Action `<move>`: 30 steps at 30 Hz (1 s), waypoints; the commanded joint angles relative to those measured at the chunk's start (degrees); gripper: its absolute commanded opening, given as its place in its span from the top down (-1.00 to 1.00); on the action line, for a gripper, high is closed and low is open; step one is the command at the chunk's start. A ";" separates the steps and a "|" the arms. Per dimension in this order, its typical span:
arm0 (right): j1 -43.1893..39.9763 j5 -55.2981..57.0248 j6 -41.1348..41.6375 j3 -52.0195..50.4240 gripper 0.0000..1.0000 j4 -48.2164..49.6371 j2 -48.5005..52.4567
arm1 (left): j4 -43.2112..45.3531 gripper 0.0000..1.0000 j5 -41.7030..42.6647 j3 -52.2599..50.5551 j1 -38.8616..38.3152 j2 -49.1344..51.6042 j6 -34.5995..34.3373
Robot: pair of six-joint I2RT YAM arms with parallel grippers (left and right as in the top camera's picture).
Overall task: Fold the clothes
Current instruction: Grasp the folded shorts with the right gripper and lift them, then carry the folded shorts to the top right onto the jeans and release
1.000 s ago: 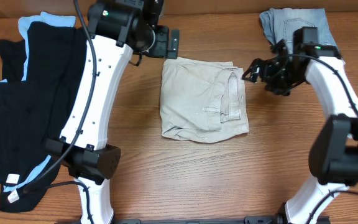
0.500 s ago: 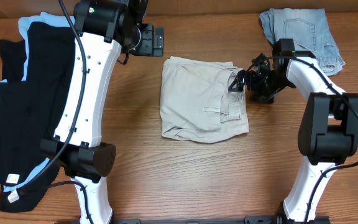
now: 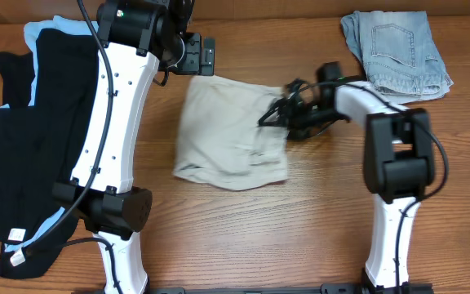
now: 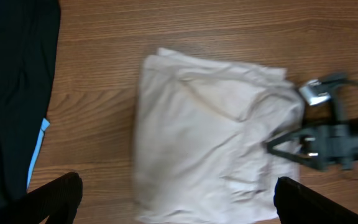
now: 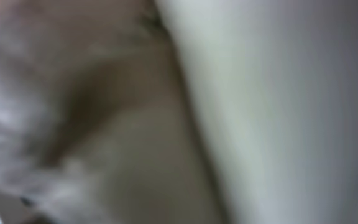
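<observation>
Risk: the right gripper (image 3: 277, 117) is dug into the shorts (image 3: 227, 135) at their 3 o'clock edge. If it has caught only the top layer, a pull would likely peel the fold open. A sideways shove would skid and rumple the whole bundle. Jaws are buried in cloth and the wrist view is all blur, so clamped or not, cannot tell. Shorts lie mid-table, at 9 o'clock from that gripper. Left gripper (image 3: 196, 55) hangs spread wide and empty at their 11 o'clock.

A robot lab bench: a white-and-black left arm (image 3: 113, 122) and right arm (image 3: 386, 237) stand at the near edge of a wood-grain table (image 3: 300, 220), clothes (image 3: 227, 135) laid out left, centre and far right.
</observation>
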 commanded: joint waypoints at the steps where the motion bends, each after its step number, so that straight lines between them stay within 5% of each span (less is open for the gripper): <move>1: 3.06 -3.87 3.45 -1.07 0.41 2.99 1.73 | 0.02 -1.00 -0.74 0.22 0.15 0.35 1.31; 3: 3.82 -4.76 4.90 -1.07 0.78 5.40 1.73 | -0.02 -1.00 -0.74 0.22 0.15 0.35 1.31; 5: 4.24 -5.86 5.60 -0.96 0.92 7.32 1.73 | -0.09 -1.00 -0.74 0.22 0.15 0.35 1.31; 30: -8.57 2.43 26.18 12.02 0.92 17.14 -16.02 | -0.04 -1.00 -0.76 0.22 0.15 0.35 1.31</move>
